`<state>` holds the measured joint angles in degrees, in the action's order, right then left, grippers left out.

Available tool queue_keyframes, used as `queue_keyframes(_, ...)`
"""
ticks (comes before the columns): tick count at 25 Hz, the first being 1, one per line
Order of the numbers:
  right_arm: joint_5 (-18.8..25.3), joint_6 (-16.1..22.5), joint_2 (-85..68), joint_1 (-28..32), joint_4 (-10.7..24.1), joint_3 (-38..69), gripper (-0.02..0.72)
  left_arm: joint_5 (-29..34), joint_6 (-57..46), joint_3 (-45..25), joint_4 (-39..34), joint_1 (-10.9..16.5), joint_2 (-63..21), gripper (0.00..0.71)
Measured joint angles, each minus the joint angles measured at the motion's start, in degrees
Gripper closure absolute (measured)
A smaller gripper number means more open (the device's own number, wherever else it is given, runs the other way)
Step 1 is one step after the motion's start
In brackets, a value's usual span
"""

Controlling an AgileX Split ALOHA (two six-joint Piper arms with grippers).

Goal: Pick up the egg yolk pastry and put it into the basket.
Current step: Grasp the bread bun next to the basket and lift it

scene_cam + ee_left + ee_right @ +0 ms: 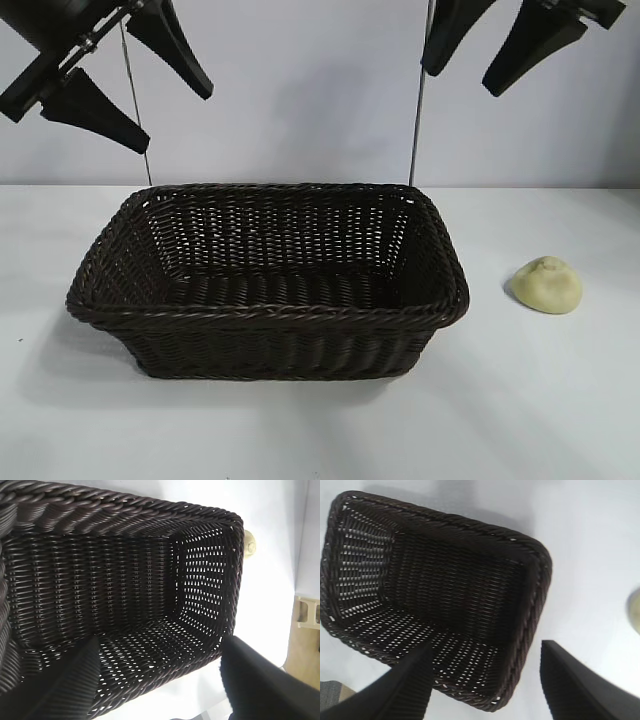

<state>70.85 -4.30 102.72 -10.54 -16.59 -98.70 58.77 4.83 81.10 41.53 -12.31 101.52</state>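
Nearest, a bare stretch of the matte white table (560,420) is seen, smooth and unmarked. On it, at the centre, the basket (270,318) is set: a large rectangular piece of dark brown woven wicker, finished with a thick braided rim, its sides sloping inward toward a tightly woven floor. The side walls are worked in an openwork pattern, so that light is let through in rows of small gaps. Its long axis is laid across the exterior view, from left to right, and its mouth is turned straight up. Nothing is seen inside it.

To the right of the basket, well apart from its short end wall, the egg yolk pastry (547,285) is found resting on the table. It is a small pale yellow dome with a dull, slightly lumpy surface and a faint peak, which is pointed upward; it is far smaller than the basket.

Farther back and higher, against the plain pale wall (300,90), both arms are held above the table. The left gripper (125,75) is hung over the basket's left end, its black tapered fingers spread apart and nothing held between them. The right gripper (500,45) is poised above the basket's right end, fingers likewise parted and empty.
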Motion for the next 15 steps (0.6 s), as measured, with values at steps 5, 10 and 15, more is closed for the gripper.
queue_keyframes(5,0.0,0.0,0.0,7.3,0.6,0.0,0.25,0.0,0.0,0.0,0.0,0.0,0.0,0.212)
queue_keyframes(10,0.0,0.0,0.0,13.34,1.13,0.0,0.25,0.0,0.0,0.0,-0.05,0.0,0.0,0.212)
queue_keyframes(15,0.0,0.0,0.0,14.97,3.24,0.0,0.25,0.0,0.0,0.0,-0.05,0.0,0.0,0.212)
